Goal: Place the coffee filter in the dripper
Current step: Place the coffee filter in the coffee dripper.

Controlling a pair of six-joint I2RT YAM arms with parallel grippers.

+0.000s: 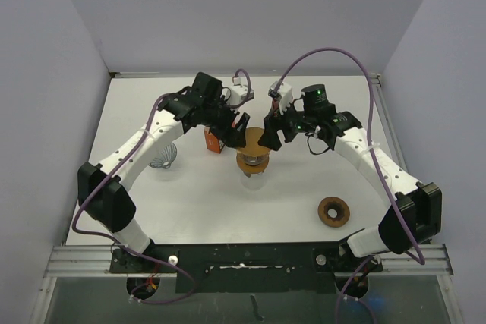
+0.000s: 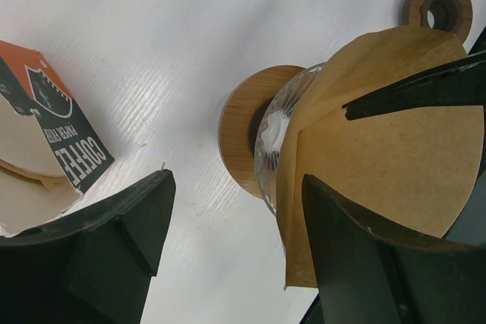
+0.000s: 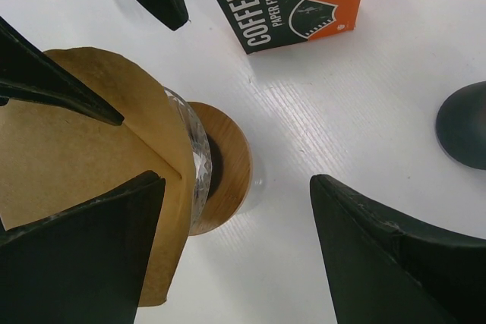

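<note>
Left gripper (image 2: pixel 235 180) and right gripper (image 3: pixel 237 180) both gape wide, holding nothing; coffee filter (image 2: pixel 395 165) in dripper (image 2: pixel 275 138) looks light, floppy paper, pinch its rim gently.

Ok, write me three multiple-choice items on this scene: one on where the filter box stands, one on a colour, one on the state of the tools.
1. In the top view, where does the coffee filter box stand from the dripper?
A) left of it
B) right of it
C) on top of it

2. The filter at the dripper is:
A) white
B) brown
C) green

3. The left tool and right tool are:
A) both shut on the filter
B) both open
C) both shut on the box

Answers:
1 A: the orange box sits just off the dripper's left side.
2 B: the paper is plainly tan-brown.
3 B: each wrist view shows its jaws wide apart.
</note>
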